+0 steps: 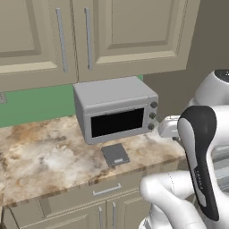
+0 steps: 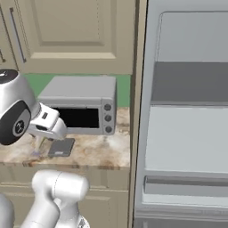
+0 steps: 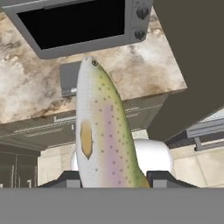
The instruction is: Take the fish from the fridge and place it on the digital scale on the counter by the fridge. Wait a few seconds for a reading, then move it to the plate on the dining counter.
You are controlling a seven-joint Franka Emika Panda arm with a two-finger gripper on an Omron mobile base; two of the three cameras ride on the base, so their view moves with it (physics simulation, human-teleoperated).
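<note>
Clamped between the dark gripper [image 3: 114,180] tips: slender speckled silver-green fish [image 3: 103,131], glossy, held in front of the marbled beige stone counter [image 3: 131,70], not yet over the flat dark-grey square digital scale [image 3: 69,78].

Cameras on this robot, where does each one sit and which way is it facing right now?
Left base view: behind the arm's left, facing the counter, toaster oven and digital scale; arm at lower right.
Right base view: behind its right, facing the fridge; arm at lower left.
Hand view: along the gripper, which holds the fish.
All share oven, scale and counter.
</note>
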